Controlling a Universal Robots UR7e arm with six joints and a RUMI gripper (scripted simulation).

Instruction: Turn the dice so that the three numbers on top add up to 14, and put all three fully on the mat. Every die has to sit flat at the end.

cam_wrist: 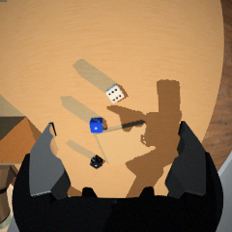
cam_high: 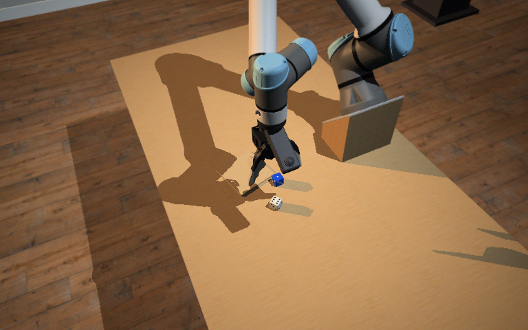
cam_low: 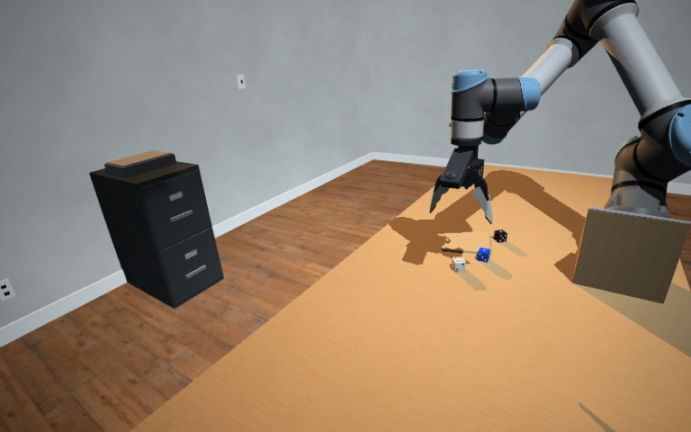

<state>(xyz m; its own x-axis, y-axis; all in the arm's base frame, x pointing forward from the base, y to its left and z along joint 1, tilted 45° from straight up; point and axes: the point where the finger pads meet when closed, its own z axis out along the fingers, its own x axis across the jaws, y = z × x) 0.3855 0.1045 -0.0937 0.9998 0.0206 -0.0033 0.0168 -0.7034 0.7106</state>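
Note:
Three dice lie flat on the tan table top. The white die (cam_high: 275,202) is nearest the front, and it also shows in the exterior view (cam_low: 458,264) and the wrist view (cam_wrist: 115,93). The blue die (cam_high: 277,179) (cam_low: 483,254) (cam_wrist: 97,125) sits just behind it. The black die (cam_low: 500,235) (cam_wrist: 96,161) is farthest back and is hidden by the gripper in the top view. My gripper (cam_low: 461,213) (cam_high: 268,171) (cam_wrist: 117,123) is open and empty, hanging well above the dice. The mat shows only as faint thin lines (cam_wrist: 101,147) near the blue die, and I cannot tell its extent.
A tan box-like block (cam_high: 361,128) (cam_low: 629,255) stands at the arm's base, behind and to the right of the dice. The table's left edge (cam_high: 155,183) drops to the wooden floor. A black filing cabinet (cam_low: 157,229) stands by the wall, far from the table.

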